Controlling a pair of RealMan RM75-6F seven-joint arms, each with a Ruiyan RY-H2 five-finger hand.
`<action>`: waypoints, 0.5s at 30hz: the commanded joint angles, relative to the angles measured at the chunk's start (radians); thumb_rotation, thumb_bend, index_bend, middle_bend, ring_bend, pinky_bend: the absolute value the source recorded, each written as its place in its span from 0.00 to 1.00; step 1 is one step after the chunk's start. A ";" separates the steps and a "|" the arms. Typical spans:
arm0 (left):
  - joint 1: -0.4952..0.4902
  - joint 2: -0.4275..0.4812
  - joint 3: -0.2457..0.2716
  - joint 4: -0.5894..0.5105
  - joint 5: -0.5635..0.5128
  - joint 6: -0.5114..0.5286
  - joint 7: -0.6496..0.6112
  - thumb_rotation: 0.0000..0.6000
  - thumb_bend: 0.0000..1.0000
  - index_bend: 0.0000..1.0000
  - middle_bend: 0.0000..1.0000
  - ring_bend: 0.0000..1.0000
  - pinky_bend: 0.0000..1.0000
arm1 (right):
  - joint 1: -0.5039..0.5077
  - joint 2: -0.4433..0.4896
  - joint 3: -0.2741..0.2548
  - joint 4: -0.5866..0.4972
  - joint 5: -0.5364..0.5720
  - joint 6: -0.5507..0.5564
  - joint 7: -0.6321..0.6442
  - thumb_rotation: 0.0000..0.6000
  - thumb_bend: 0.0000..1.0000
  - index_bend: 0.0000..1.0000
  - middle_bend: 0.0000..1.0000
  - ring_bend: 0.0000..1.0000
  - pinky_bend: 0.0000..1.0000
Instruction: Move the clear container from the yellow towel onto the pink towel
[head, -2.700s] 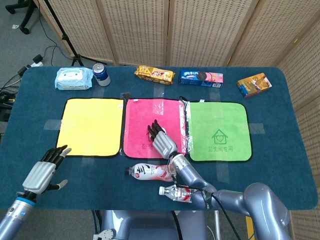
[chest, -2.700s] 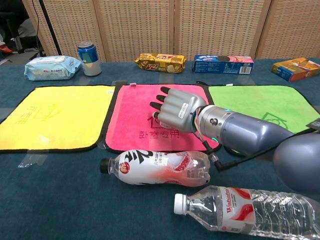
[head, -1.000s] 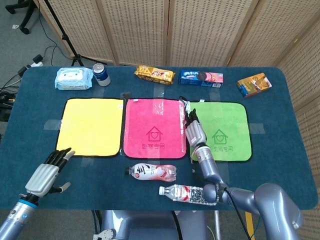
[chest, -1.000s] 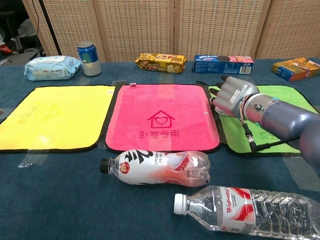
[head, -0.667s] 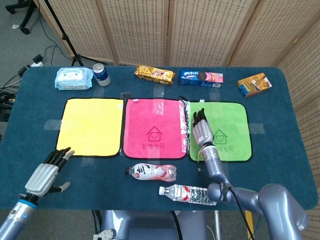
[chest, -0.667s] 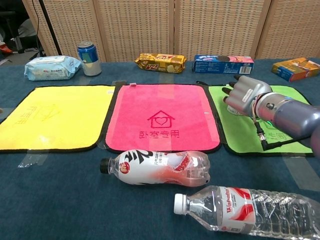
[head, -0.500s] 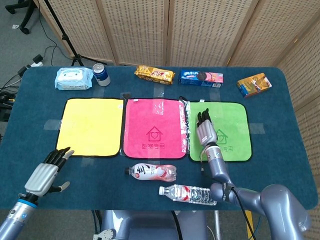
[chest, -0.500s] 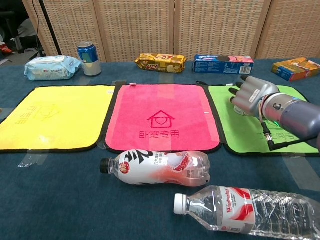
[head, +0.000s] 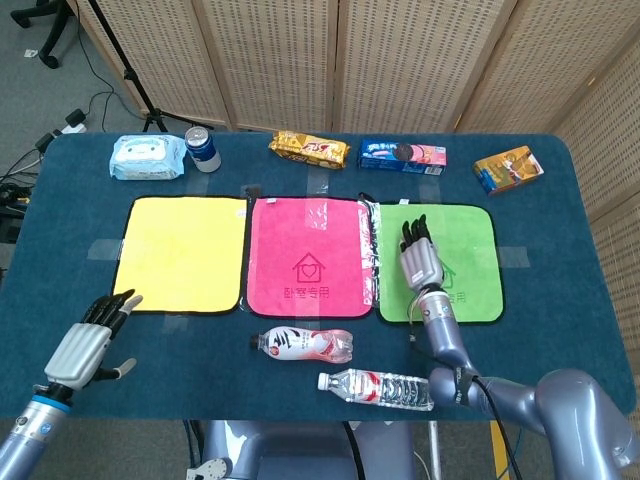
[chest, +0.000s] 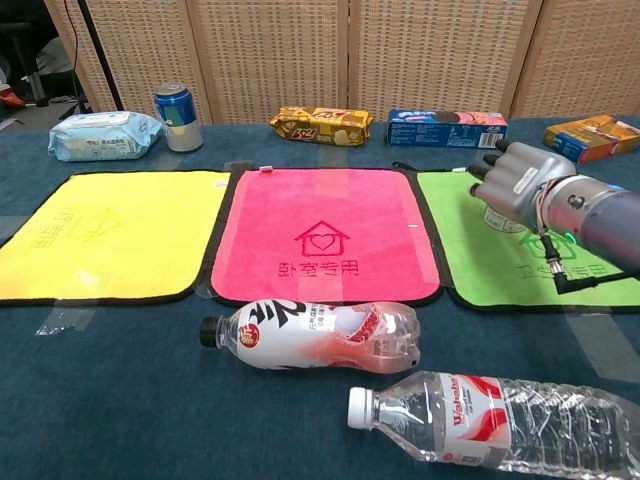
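The yellow towel (head: 180, 252) (chest: 110, 235) lies bare, and so does the pink towel (head: 308, 255) (chest: 320, 230) beside it. Two clear bottles lie on their sides on the blue table in front of the pink towel: one with a red-and-white label (head: 300, 345) (chest: 310, 335), and a longer water bottle (head: 378, 388) (chest: 490, 420) nearer me. My right hand (head: 419, 255) (chest: 520, 180) is low over the green towel (head: 470, 240) (chest: 500, 255), holding a small clear container. My left hand (head: 90, 340) is empty with fingers extended, just off the yellow towel's front-left corner.
Along the table's far edge stand a wipes pack (head: 147, 157), a blue can (head: 203, 149), a yellow snack pack (head: 309, 150), a blue cookie box (head: 402, 154) and an orange box (head: 508, 169). Tape strips hold the towels down.
My right hand has swung from above the pink towel rightward to above the green towel, carrying the small clear container. The left hand has barely shifted. Both bottles lie where they were.
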 joint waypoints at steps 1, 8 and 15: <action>0.003 0.001 -0.008 0.006 -0.009 0.007 -0.006 1.00 0.24 0.00 0.00 0.00 0.00 | -0.001 0.043 0.031 -0.088 -0.066 0.054 0.070 1.00 0.63 0.15 0.00 0.00 0.03; 0.020 -0.003 -0.046 0.036 -0.061 0.042 -0.029 1.00 0.23 0.00 0.00 0.00 0.00 | -0.093 0.157 0.044 -0.387 -0.309 0.230 0.343 1.00 0.46 0.15 0.00 0.00 0.03; 0.044 -0.011 -0.073 0.045 -0.085 0.095 -0.018 1.00 0.19 0.00 0.00 0.00 0.00 | -0.309 0.261 -0.101 -0.586 -0.617 0.486 0.664 1.00 0.17 0.11 0.00 0.00 0.03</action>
